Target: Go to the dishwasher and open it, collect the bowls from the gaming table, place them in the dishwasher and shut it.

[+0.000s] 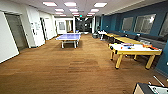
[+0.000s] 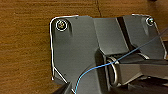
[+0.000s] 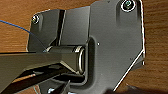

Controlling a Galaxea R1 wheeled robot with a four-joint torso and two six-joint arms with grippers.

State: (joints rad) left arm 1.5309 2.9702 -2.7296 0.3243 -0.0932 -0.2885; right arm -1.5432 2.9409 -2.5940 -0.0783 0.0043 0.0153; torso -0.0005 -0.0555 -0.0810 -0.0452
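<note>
I stand in a long room with a wooden floor (image 1: 62,67). To my right, along the blue wall (image 1: 150,15), is the gaming table (image 1: 135,50) with yellow legs and a white tabletop; small coloured things lie on it, too blurred for me to make out as bowls. Farther ahead, left of centre, stands a blue table-tennis table (image 1: 69,37). Below both my wrists I see wooden floor. I cannot tell whether either gripper is open or closed.

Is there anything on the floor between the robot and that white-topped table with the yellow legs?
Nothing visible: bare wood floor runs up to the white-topped table. The blue ping-pong table stands well off to the side, farther back.
</note>
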